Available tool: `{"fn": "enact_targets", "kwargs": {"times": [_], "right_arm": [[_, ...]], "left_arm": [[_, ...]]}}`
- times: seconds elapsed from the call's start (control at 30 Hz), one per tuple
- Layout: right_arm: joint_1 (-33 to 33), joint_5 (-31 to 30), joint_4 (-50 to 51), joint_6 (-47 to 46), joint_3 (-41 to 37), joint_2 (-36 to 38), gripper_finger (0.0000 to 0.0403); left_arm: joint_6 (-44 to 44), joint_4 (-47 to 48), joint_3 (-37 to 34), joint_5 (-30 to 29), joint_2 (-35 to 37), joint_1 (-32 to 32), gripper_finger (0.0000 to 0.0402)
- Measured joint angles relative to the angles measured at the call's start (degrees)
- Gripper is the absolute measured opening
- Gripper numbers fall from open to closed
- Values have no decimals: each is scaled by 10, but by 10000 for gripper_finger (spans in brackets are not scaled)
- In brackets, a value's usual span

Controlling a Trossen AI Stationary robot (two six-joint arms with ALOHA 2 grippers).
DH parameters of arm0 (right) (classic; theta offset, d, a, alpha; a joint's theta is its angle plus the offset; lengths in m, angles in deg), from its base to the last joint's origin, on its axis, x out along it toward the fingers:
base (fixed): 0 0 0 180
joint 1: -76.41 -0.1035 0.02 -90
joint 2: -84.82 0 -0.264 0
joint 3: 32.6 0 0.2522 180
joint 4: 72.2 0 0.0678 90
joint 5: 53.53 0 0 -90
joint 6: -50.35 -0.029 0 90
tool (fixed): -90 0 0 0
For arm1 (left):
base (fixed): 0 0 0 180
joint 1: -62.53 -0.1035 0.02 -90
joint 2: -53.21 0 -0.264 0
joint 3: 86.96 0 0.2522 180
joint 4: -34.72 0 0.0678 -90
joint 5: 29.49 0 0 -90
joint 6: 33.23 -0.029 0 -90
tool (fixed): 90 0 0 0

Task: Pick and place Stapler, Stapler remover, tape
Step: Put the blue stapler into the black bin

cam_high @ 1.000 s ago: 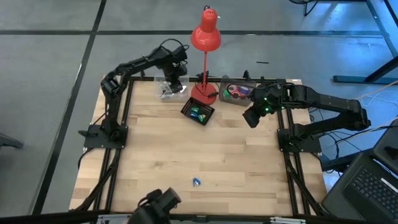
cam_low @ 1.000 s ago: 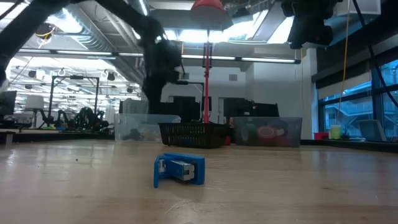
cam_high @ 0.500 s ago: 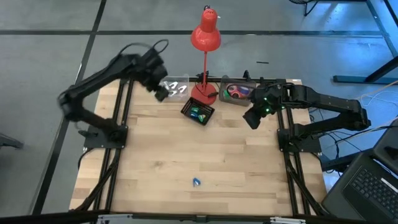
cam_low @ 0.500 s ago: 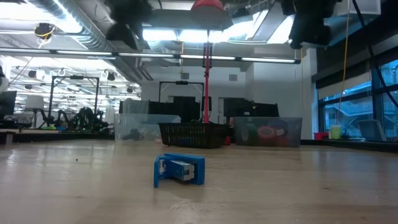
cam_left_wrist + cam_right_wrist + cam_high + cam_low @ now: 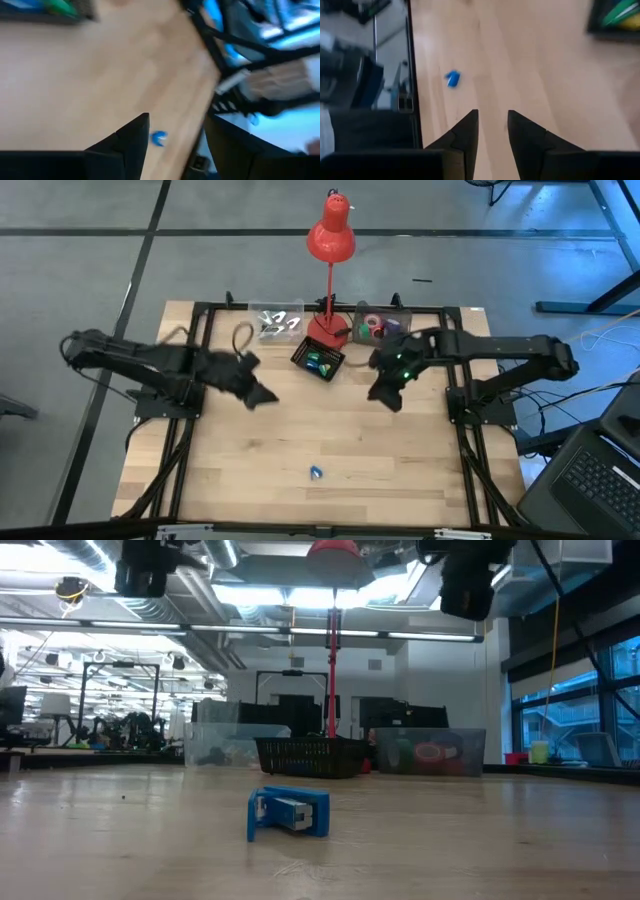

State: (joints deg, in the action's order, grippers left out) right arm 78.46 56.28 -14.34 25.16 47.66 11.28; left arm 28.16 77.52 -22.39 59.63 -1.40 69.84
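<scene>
Half a second ago the left arm reached up toward the back left corner beside the clear tray; now it is raised and stretched across the left side of the surface (image 5: pixel 300 420), its left hand (image 5: pixel 257 393) out over bare wood in front of the black basket (image 5: pixel 318 361). The right arm has also swung inward: its right hand (image 5: pixel 385 392) has left the back right bin and now hangs over the wood just right of the basket.

The small blue stapler remover (image 5: pixel 316 472) lies alone near the front middle of the surface, well apart from both hands, and has not shifted. In the low view it sits on its side in the foreground (image 5: pixel 289 814). The tape (image 5: pixel 375 326) rolls rest in the clear bin (image 5: pixel 398 317) at the back right, behind the right hand and beside the red lamp (image 5: pixel 330 240). The clear tray (image 5: pixel 277 323) with pale pieces sits at the back left.

The left hand's fingers (image 5: pixel 131 137) stand parted with nothing between them, the blue remover showing in the gap. The right hand's fingers (image 5: pixel 465 132) are slightly apart and hold nothing. Both hands hang above the wood, pointing down toward the front.
</scene>
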Motion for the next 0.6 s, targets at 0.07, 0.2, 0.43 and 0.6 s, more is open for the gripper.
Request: {"fn": "enact_targets", "kwargs": {"times": [0.07, 0.2, 0.43, 0.6], "right_arm": [[-15, 4, 10, 4, 0, -14, 105], [-30, 3, 32, 6, 0, -22, 105], [-32, -22, 61, 19, 0, -6, 105], [-32, -22, 69, 19, 0, 1, 105]], "left_arm": [[12, -85, -35, -11, -16, 45, 187], [55, -182, -74, -14, -85, 105, 189], [-84, -316, -57, 64, -257, 154, 189], [-353, -217, 47, 148, -354, 138, 189]]}}
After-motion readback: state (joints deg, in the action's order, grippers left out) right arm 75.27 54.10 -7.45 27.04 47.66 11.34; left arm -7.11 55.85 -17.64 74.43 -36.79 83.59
